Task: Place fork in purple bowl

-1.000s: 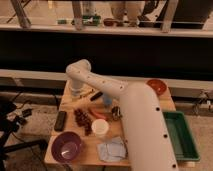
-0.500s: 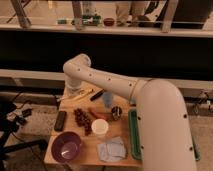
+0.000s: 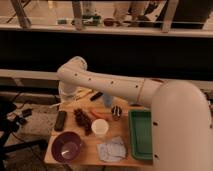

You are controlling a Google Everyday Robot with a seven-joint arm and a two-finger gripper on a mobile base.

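The purple bowl (image 3: pixel 66 147) stands at the table's front left corner, glossy with a paler inside, and holds nothing I can see. A slim dark-handled utensil (image 3: pixel 94 96), possibly the fork, lies at the back of the table. My white arm reaches from the lower right up to an elbow (image 3: pixel 73 71), then bends down. The gripper (image 3: pixel 67 98) hangs well above the table's back left corner, well behind the bowl and left of the utensil. What it holds is hidden.
A white cup (image 3: pixel 100 127) stands mid-table beside a dark reddish item (image 3: pixel 82 120). A black flat object (image 3: pixel 60 120) lies at the left edge. A can (image 3: pixel 116 112), a blue cup (image 3: pixel 107 100), a green tray (image 3: pixel 141 132) and a pale wrapper (image 3: pixel 112 149) fill the right.
The arm's elbow has shifted slightly left, and the near arm section now covers more of the right side, hiding the orange-red bowl. The table objects have not moved.
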